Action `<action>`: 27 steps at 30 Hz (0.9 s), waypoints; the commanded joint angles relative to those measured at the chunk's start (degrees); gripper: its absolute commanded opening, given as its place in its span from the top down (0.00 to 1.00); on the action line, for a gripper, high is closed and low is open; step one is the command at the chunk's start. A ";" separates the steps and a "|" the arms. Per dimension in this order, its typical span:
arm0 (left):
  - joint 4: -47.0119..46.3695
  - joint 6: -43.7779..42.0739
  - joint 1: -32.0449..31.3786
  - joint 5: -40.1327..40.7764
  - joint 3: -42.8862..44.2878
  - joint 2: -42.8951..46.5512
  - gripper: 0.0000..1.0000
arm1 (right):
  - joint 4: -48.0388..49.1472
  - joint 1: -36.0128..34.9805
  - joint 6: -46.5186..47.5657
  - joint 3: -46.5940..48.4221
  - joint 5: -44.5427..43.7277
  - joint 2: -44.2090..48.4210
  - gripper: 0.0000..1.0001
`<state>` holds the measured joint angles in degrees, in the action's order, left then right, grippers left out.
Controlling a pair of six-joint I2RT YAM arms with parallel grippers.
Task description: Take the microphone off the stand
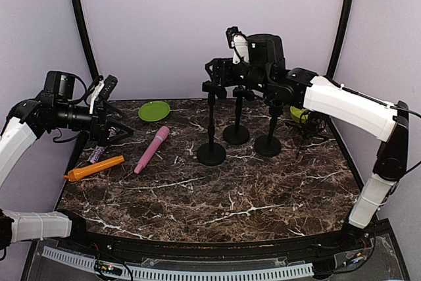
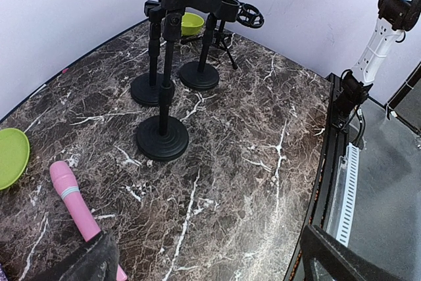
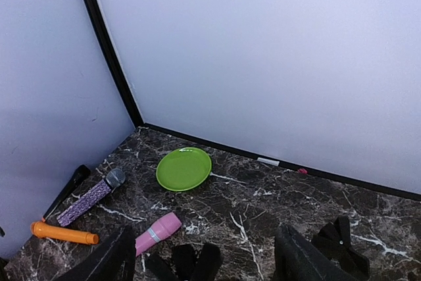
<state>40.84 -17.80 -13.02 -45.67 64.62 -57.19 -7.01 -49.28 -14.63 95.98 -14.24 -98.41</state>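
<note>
Right gripper (image 3: 205, 262) spread, empty, above bare black round-based stand (image 1: 211, 153); pink plastic microphone (image 1: 152, 149) lying at its nine o'clock; removal seemingly done.

Dark brown, white-veined marble tabletop (image 1: 223, 192), closed in by plain pale lilac walls (image 1: 171, 24) and black curved corner struts (image 1: 80, 21); soft, even light.

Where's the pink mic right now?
Top view: the pink mic lies flat on the table, left half, just below the green plate, between the orange mic and the nearest black stand.
</note>
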 commanded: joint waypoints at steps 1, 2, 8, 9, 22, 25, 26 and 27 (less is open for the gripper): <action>-0.14 0.18 0.27 -1.14 -0.28 1.44 0.01 | -3.69 0.59 0.11 2.53 -4.00 -2.70 0.31; -0.12 0.12 0.21 -1.22 -0.28 1.54 0.01 | -4.63 0.64 0.27 3.16 -4.74 -3.38 0.34; -0.38 0.34 0.27 -1.39 -0.76 2.11 0.01 | -7.49 0.63 0.35 4.73 -5.82 -5.89 0.39; -0.41 0.28 0.27 -1.33 -0.85 2.23 0.01 | -7.75 0.67 0.40 4.80 -5.85 -6.12 0.40; -0.93 0.49 0.27 -1.41 -0.98 2.37 0.01 | -7.85 0.67 -2.00 -1.46 -6.90 -6.40 0.47; -0.82 0.51 0.27 -1.36 -0.99 2.21 0.01 | -7.42 0.62 -2.52 -3.61 -6.53 -7.07 0.48; -0.74 0.49 0.22 -1.31 -0.93 2.20 0.01 | -7.26 0.56 -2.71 -4.03 -6.36 -7.46 0.49; -0.67 0.39 0.26 -1.27 -0.90 2.23 0.01 | -7.17 0.52 -2.81 -4.43 -6.24 -7.73 0.49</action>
<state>40.80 -17.76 -13.02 -46.06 64.34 -55.64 -12.14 -48.95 -16.62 94.32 -19.75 -104.07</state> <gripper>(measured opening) 0.988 0.519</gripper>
